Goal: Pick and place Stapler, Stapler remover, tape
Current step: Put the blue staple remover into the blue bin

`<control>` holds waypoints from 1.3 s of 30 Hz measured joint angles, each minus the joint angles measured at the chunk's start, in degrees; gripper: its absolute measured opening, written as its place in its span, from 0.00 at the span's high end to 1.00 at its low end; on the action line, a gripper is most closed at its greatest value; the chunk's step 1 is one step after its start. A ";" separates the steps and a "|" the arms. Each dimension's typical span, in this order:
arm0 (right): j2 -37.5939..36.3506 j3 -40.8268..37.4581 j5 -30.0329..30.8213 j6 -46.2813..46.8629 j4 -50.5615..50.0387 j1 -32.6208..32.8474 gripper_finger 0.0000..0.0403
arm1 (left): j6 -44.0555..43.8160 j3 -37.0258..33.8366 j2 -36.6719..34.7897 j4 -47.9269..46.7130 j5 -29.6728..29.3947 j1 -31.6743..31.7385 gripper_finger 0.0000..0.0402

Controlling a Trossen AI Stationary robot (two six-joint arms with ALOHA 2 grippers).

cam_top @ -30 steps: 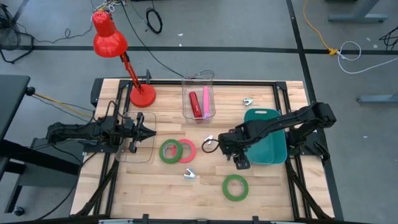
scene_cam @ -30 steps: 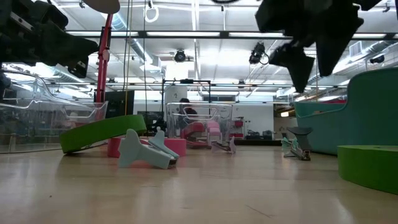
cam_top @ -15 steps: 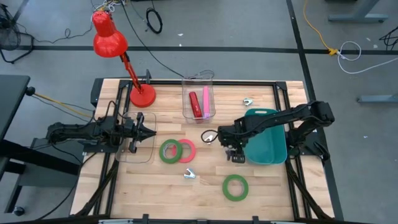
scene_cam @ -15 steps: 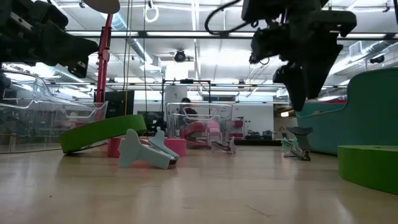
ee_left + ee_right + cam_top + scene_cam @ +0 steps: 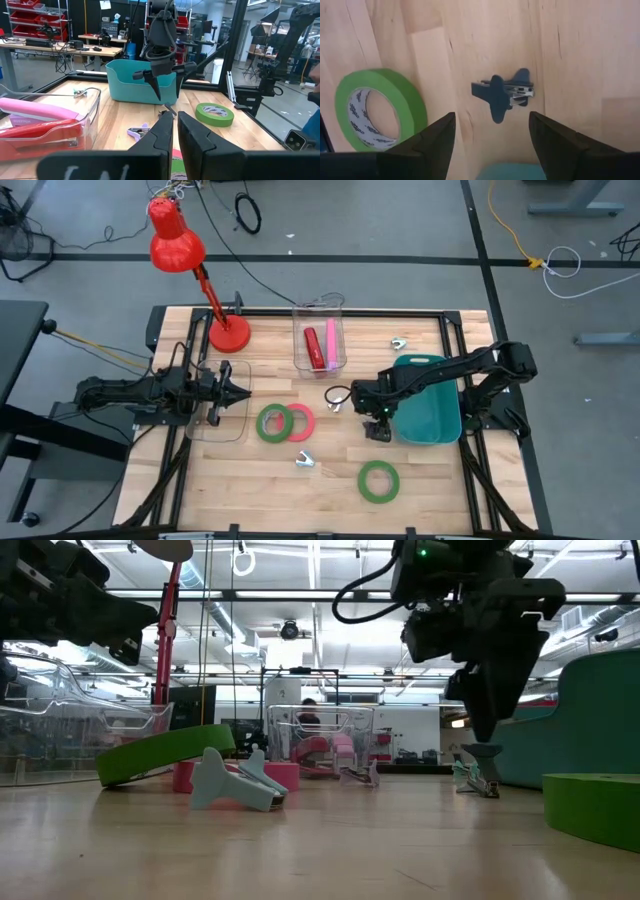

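The right gripper (image 5: 377,423) hangs above the table (image 5: 270,475) just beside the left wall of the teal bin (image 5: 440,420), with its fingers (image 5: 427,145) spread wide and nothing between them. Its wrist view looks straight down on a staple remover (image 5: 504,96) lying on the bare wood, with 1 green tape ring (image 5: 379,110) flat near it.

The left gripper (image 5: 240,393) sits at the left side of the table, over a clear tray (image 5: 215,430), with its fingers pressed together and holding nothing.

3 tape rings lie on the table. A green ring (image 5: 272,423) and a pink ring (image 5: 299,422) lie touching each other near the middle, the green one partly resting on the pink. The other green ring (image 5: 378,481) lies apart from them, nearer the front edge. A second staple remover (image 5: 304,460) lies between the pair and that ring, and a third (image 5: 399,342) lies near the far edge, beyond the teal bin. A red stapler (image 5: 312,348) and a pink one (image 5: 330,345) sit side by side in a clear box (image 5: 320,310) at the far middle. A red desk lamp (image 5: 175,240) stands at the far left corner.
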 joint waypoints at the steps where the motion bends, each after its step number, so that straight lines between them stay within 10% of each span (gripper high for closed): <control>1: 0.00 -0.02 -0.02 0.00 0.10 -0.18 0.38 | -0.02 0.00 0.01 0.00 0.02 0.01 0.93; 18: 4.15 -0.08 -1.49 -0.04 -0.12 -0.27 0.40 | -0.02 0.00 -0.01 0.00 0.01 0.00 0.93; 39: 4.15 -0.06 -1.95 1.49 1.42 -0.27 0.84 | -0.01 0.00 0.00 0.00 0.02 0.00 0.93</control>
